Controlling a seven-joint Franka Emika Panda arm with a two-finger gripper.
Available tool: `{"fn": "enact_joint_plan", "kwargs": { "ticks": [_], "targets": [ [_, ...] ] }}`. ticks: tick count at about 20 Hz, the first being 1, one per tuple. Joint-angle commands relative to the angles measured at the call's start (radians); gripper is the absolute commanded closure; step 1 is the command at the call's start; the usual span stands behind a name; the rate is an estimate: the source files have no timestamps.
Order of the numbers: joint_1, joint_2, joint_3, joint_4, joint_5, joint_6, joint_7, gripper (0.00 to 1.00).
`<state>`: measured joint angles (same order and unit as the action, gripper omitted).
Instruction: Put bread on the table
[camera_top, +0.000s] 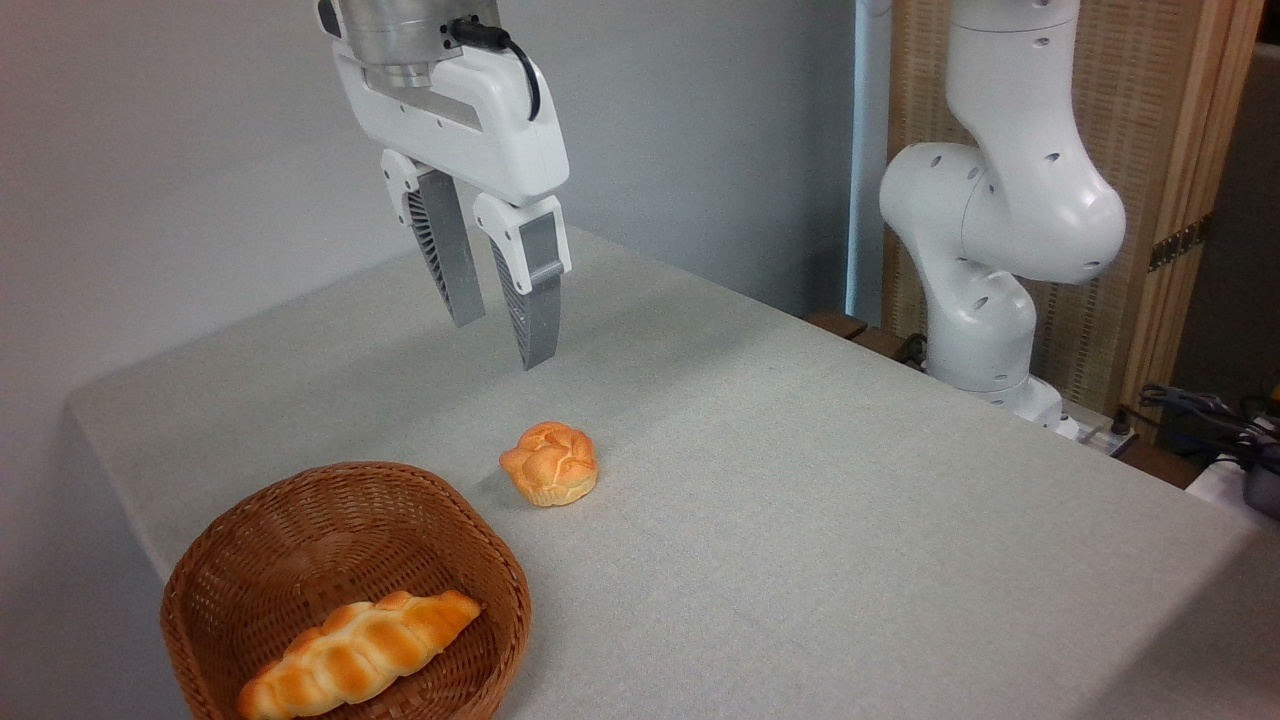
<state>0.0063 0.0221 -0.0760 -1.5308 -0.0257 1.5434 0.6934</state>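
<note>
The small round golden-orange bun (549, 463) with a cracked, lumpy top sits upright on the light grey-beige cloth surface (800, 480), cracked top up, slightly wider left to right, just right of the brown woven wicker basket (345, 590). A long braided golden loaf (355, 652) lies inside that basket. The white claw (500, 345) hangs above the bun, released, fingers apart, holding nothing.

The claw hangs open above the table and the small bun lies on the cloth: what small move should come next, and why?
Probably none beyond lifting the claw a little further away. The bun already sits on the table, outside the basket, and the claw is open, empty and well above it, so the placing looks done. The braided loaf lies in the basket.
</note>
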Motion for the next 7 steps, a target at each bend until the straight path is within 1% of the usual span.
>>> {"fn": "enact_joint_plan", "kwargs": {
  "ticks": [1,7],
  "targets": [
    [-0.029,0.006,0.018,0.011,0.021,-0.017,-0.017,0.0],
    [-0.028,0.001,0.019,0.011,0.02,-0.02,-0.011,0.0]
  ]
}}
